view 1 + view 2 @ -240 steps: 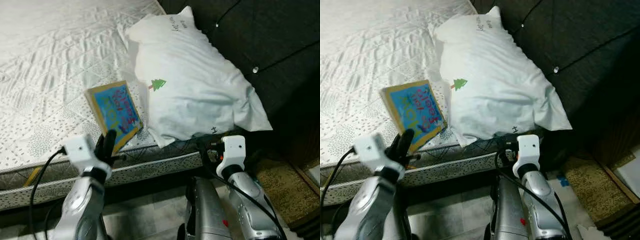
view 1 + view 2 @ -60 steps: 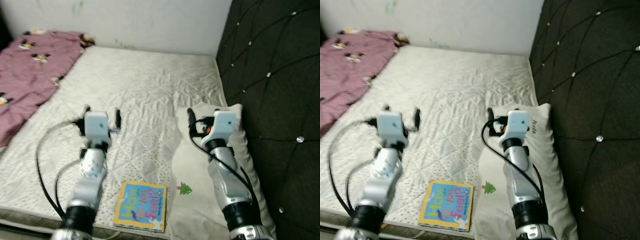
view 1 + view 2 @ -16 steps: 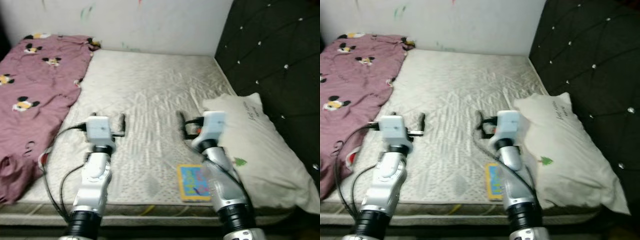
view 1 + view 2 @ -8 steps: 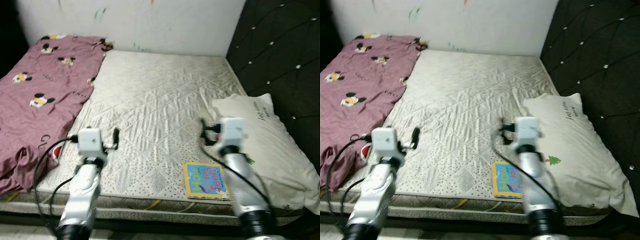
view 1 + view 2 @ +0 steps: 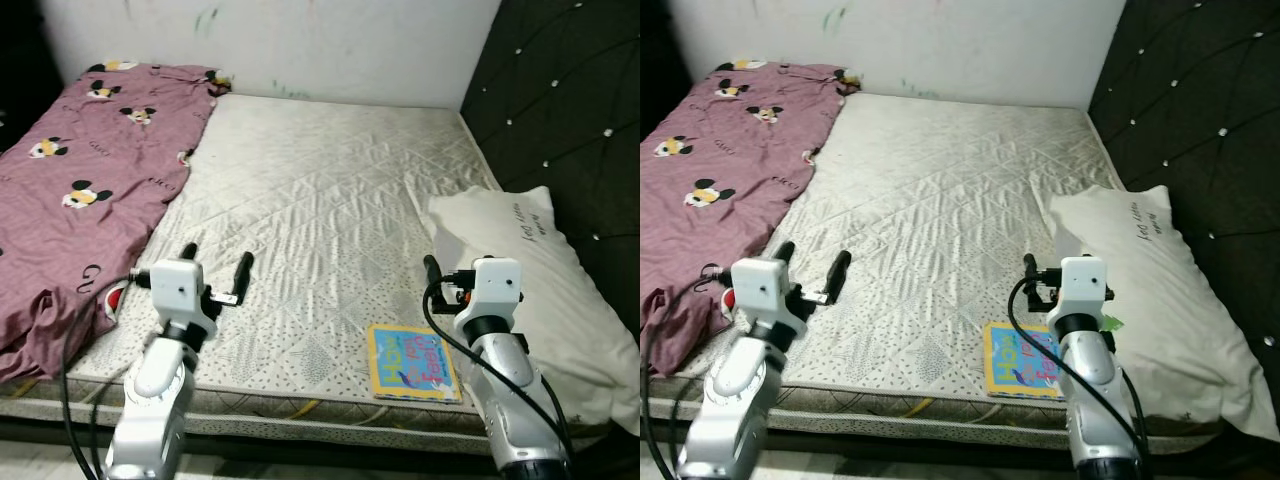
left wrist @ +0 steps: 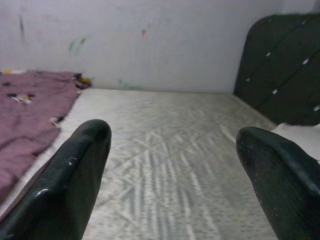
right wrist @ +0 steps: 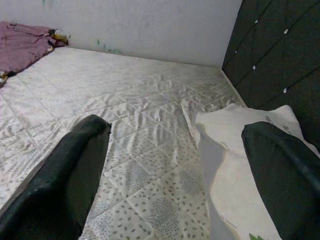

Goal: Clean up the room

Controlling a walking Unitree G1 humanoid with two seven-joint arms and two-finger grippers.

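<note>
White wall (image 5: 330,45) behind — dark tufted headboard (image 5: 570,90) alongside.

Maroon cartoon-mouse blanket (image 5: 80,180), white quilted mattress (image 5: 320,210), blue-and-yellow book (image 5: 412,362).

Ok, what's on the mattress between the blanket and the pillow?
Between the blanket and the pillow is the picture book, with bare mattress around it, seen from the head views.

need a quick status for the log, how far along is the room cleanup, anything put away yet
Nothing looks put away yet. The picture book lies on the mattress near its front edge, beside the white pillow, and the pink blanket is rumpled along the left side. Nothing is in hand: the left gripper and right gripper hover open above the bed. Left to do: book, blanket, pillow.
</note>
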